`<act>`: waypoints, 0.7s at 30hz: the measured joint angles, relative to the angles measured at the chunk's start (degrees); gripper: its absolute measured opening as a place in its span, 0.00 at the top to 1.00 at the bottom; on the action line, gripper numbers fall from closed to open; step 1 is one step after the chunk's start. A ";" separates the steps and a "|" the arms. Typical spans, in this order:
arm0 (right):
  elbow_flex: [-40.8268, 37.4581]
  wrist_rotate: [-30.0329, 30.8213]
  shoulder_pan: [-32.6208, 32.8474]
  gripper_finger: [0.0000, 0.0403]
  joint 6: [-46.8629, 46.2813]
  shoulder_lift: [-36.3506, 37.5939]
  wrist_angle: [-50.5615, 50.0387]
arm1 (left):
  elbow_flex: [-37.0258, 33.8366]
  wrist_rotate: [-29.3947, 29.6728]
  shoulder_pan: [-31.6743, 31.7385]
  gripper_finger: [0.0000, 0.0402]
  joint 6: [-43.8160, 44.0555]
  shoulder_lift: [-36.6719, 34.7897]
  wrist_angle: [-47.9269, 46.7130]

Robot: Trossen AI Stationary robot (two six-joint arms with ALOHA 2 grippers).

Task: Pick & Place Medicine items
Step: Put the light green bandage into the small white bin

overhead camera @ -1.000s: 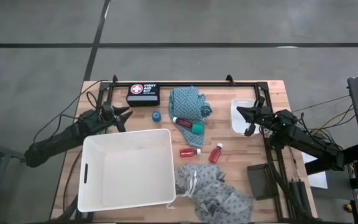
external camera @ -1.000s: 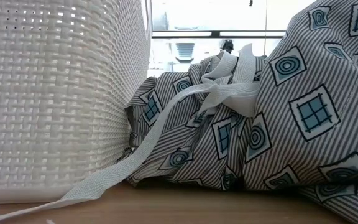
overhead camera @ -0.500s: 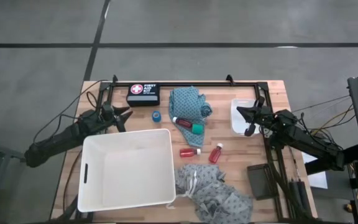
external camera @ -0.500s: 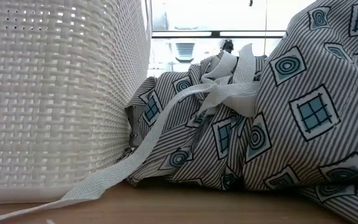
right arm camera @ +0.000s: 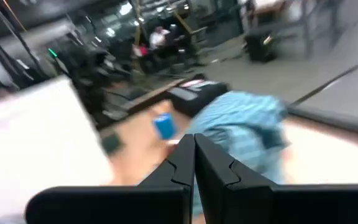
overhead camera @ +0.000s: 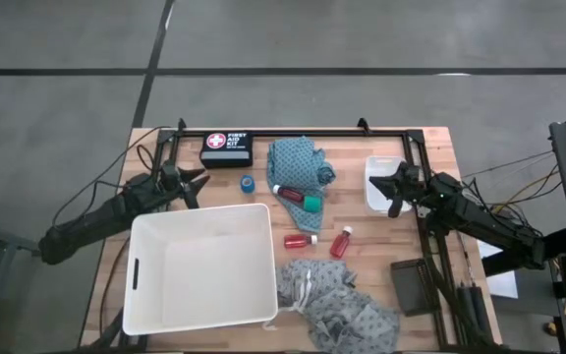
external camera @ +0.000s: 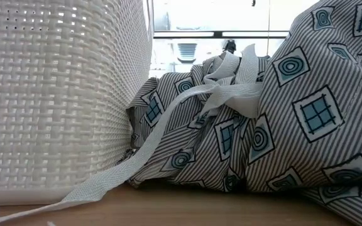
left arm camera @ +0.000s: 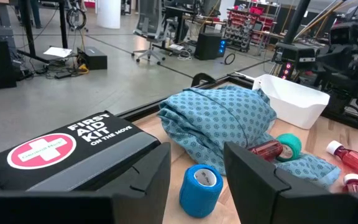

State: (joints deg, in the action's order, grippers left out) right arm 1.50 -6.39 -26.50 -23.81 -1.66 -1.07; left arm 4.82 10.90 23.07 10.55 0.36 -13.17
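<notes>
Overhead, the right gripper [overhead camera: 398, 189], fingers pressed shut on nothing, had sunk slightly lower over the small white tray [overhead camera: 375, 183] since a moment before, perhaps starting toward the medicine items. The left gripper [overhead camera: 191, 186] had not moved, parted and empty beside the blue roll [overhead camera: 248, 183]. Red bottles [overhead camera: 301, 240] and the teal roll [overhead camera: 312, 203] lay mid-table, outside the white basket [overhead camera: 200, 265].

At table level, basket and patterned cloth [external camera: 275, 119] were unchanged.

The left wrist view looked past parted fingers onto the blue roll.

The right wrist view showed shut fingers.
</notes>
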 joint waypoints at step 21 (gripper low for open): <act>0.00 2.31 0.00 0.98 -10.38 0.03 64.30 | -0.02 0.00 -0.02 0.62 -0.02 0.13 0.00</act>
State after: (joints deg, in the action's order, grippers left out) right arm 1.50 -4.09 -26.50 -34.19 -1.63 63.23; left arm 4.80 10.90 23.05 10.52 0.49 -13.17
